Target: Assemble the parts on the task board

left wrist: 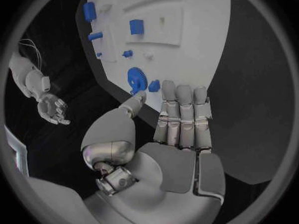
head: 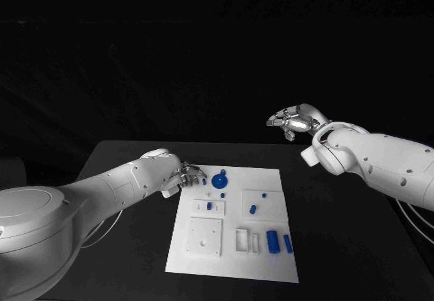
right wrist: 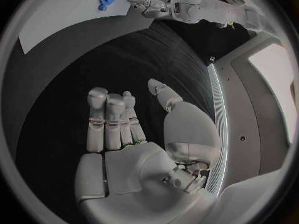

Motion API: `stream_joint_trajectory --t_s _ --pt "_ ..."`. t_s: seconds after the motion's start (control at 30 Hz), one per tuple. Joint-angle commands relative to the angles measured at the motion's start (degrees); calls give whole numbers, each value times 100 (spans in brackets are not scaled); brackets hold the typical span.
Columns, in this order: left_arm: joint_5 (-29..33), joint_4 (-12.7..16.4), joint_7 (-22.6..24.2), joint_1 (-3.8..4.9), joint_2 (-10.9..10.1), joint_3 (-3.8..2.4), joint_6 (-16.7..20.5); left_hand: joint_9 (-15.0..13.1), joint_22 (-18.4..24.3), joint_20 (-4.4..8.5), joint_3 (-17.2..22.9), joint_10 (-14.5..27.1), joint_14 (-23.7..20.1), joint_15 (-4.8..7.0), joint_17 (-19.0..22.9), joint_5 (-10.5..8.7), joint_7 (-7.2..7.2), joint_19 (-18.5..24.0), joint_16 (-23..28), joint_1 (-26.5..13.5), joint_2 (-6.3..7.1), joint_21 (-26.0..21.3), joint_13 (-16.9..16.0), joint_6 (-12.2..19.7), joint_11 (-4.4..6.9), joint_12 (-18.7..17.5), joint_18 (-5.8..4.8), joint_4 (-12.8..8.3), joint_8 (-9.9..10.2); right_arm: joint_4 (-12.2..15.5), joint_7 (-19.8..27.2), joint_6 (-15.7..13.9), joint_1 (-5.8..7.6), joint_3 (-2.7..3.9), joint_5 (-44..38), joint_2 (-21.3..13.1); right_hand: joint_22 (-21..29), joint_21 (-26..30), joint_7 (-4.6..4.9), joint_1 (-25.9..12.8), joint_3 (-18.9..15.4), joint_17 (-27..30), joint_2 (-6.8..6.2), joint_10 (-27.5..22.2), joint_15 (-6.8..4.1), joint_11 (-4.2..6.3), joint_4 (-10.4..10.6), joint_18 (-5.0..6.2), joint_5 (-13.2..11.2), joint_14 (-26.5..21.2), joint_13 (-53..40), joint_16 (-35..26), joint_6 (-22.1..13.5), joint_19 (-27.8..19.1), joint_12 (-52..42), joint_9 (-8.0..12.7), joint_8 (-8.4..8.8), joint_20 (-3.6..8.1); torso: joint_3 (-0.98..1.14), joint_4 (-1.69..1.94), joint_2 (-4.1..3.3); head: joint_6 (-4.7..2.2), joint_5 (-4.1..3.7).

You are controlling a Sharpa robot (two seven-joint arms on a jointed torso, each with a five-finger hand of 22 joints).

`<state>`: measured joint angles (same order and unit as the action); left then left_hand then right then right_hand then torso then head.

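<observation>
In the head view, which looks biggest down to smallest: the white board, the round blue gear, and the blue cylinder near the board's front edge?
1. Task board, by far the largest.
2. Round blue gear.
3. Blue cylinder, narrower than the gear but about as long; these two are close.

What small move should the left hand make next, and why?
Probably close its fingers on the small blue piece beside the blue gear: the left hand is open at the task board's far corner, while the right hand is raised away.
</observation>
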<state>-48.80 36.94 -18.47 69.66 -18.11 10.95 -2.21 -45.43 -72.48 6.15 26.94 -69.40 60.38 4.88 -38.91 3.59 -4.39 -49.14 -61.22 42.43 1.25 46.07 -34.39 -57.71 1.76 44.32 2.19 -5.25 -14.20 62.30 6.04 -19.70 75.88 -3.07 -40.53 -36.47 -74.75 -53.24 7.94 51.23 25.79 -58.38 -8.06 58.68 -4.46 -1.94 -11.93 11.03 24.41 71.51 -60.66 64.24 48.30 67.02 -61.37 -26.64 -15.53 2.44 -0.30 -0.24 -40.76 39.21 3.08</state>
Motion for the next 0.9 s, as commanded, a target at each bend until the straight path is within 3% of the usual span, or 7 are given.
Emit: stream_joint_trajectory --t_s 0.03,0.9 --pt "113 -8 109 -4 29 -3 -2 8 -8 405 -15 -23 27 -17 2 21 -12 -12 -21 -9 -90 -33 -2 -25 -4 -36 -7 -7 -4 18 38 68 0 3 -34 6 -10 40 62 -35 3 6 18 -48 17 -9 -28 397 35 -1 7 -28 30 7 -37 7 30 30 1 -1 0 9 -2" --pt "209 -169 184 -41 161 -7 -26 24 -29 398 -35 -19 9 -29 11 -14 -18 7 -4 5 -73 -63 6 -20 -11 -65 -6 -67 7 42 37 64 1 4 -43 23 -14 43 62 -35 4 6 18 -48 18 -9 -29 397 36 1 13 -26 32 11 -42 8 30 31 3 -2 -6 30 -35"
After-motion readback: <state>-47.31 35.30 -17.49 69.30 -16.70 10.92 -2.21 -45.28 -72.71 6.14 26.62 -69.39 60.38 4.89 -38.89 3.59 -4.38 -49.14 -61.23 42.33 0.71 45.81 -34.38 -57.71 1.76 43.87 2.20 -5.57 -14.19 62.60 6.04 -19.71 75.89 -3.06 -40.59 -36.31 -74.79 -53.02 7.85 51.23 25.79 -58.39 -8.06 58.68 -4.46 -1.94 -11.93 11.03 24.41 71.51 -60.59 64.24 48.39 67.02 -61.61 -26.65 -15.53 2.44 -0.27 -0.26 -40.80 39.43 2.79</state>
